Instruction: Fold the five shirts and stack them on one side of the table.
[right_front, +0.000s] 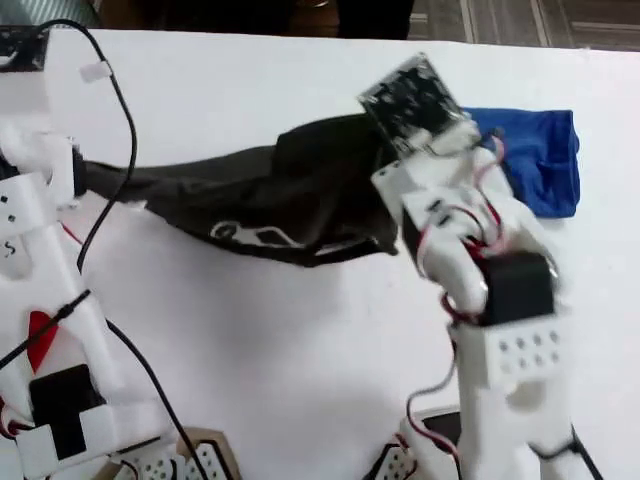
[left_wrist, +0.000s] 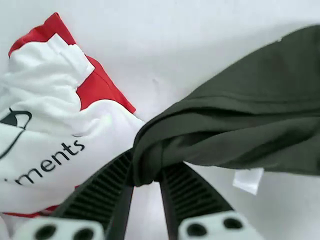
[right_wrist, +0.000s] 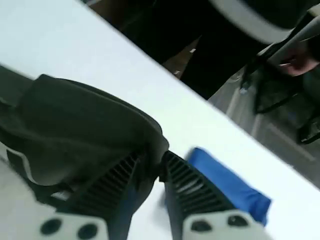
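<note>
- The left gripper is sitting at the table's left edge, its jaws closed tight on one end of the dark shirt.
- The right gripper is pinching the other end, beside a blue shirt.

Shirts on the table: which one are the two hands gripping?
The black shirt: left hand and right hand each clamp an end. The blue shirt and white-and-red shirt lie ungripped.

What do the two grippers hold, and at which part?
Both hold the dark shirt: the left gripper pinches one bunched end, the right gripper the opposite end.
</note>
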